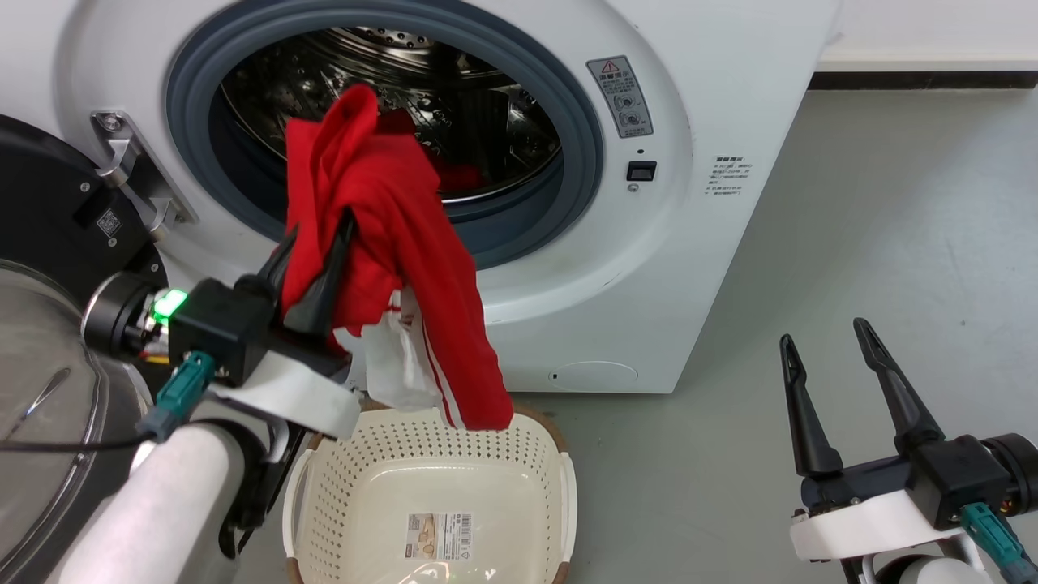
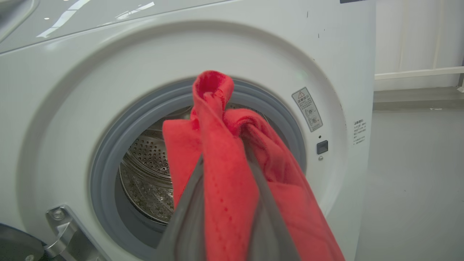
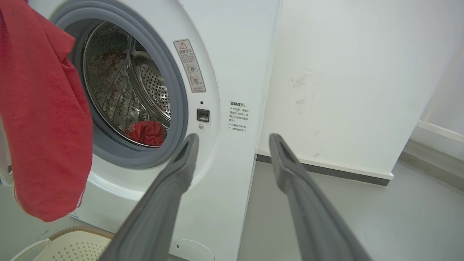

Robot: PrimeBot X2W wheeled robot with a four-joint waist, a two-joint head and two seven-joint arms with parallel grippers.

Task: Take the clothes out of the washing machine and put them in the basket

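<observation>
One garment (image 1: 389,203) hangs clamped in our left pincer (image 1: 320,227), the basket (image 1: 568,487) below it; next, we think, we must lower and let go. Our right pincer (image 1: 822,331) stands wide, empty.

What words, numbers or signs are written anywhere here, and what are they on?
"温馨提示:" heads the small label on the washing machine; the lines below it are too small to read.
The warning sticker on the same machine: a red triangle with "!"; its words are too blurred.
The label sticker in the basket: a barcode; print too small.
The QR code sticker on the door: no words.
</observation>
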